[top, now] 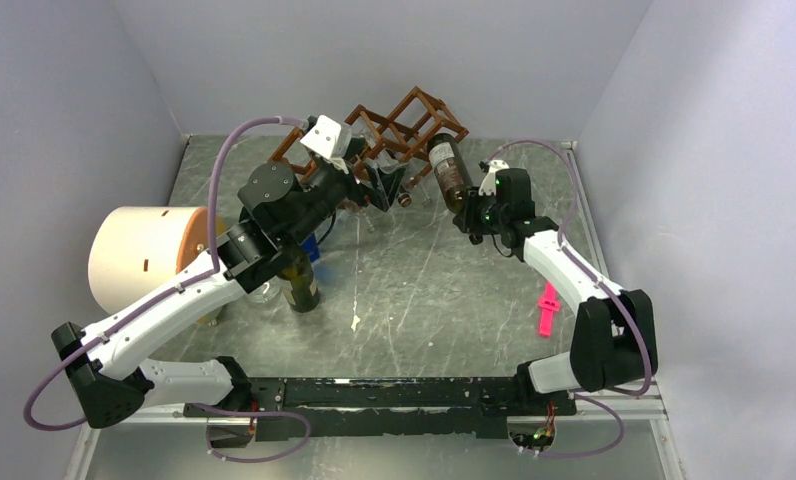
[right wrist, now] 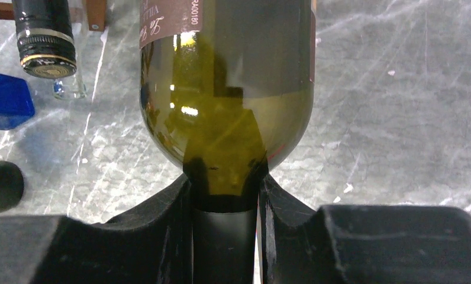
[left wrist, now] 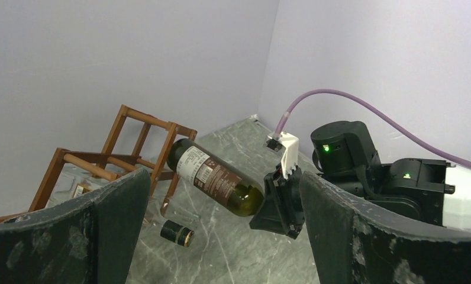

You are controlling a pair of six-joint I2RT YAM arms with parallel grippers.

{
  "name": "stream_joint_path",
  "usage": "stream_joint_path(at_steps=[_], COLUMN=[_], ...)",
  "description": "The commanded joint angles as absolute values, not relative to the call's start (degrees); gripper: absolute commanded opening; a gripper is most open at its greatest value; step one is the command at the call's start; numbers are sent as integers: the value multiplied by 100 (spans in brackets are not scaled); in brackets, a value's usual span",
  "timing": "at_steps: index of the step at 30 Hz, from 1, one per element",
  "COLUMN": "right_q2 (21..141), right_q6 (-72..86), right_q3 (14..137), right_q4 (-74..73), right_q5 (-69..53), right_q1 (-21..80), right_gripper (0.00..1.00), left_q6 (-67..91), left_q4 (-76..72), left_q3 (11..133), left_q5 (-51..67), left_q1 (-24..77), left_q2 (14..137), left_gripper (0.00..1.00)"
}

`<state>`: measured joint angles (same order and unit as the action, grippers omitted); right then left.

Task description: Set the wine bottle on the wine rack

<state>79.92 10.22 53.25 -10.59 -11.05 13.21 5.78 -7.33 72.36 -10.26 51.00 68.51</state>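
While the right gripper [right wrist: 224, 195] is clenched on the neck of the wine bottle [right wrist: 227, 106], the bottle hangs clear of the table [top: 424, 290]. It is tilted, with its base toward the wine rack [top: 406, 122].

Top view: the bottle's base lies at the rack's right end. Whether it touches the frame or has entered a cell cannot be told.

Left wrist view: the bottle slants from the right gripper up to a rack post, its brown label with a white panel facing the camera.

Left gripper [top: 386, 188]: released, fingers [left wrist: 109, 225] spread wide. It hovers in front of the rack's middle, just left of the held bottle.

Other items:
- A second bottle [top: 299, 282] stands upright on the table beneath the left arm.
- A capped bottle neck [left wrist: 177, 232], black with a gold band, sits low near the rack's foot; its body is hidden.
- A blue object [right wrist: 5, 100] lies just beside it.
- A cream cylinder [top: 139, 255] sits at the table's left edge.
- A pink item [top: 547, 308] lies near the right arm.
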Motion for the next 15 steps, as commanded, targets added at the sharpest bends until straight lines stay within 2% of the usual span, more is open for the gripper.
stream_joint_path(at_steps=[1,15], right_q2=[8060,8686], right_q6=[943,-113], right_q3=[5619,6191], right_q4=[53,137], right_q5=[-1327,-1360], right_q1=[1299,1298], right_gripper=[0,0], left_q6=[527,560], left_q4=[-765,-707], left_q3=[7242,7353], left_q5=[-830,-606], left_q1=[5115,5117], left_q2=[6787,6865], left_gripper=[100,100])
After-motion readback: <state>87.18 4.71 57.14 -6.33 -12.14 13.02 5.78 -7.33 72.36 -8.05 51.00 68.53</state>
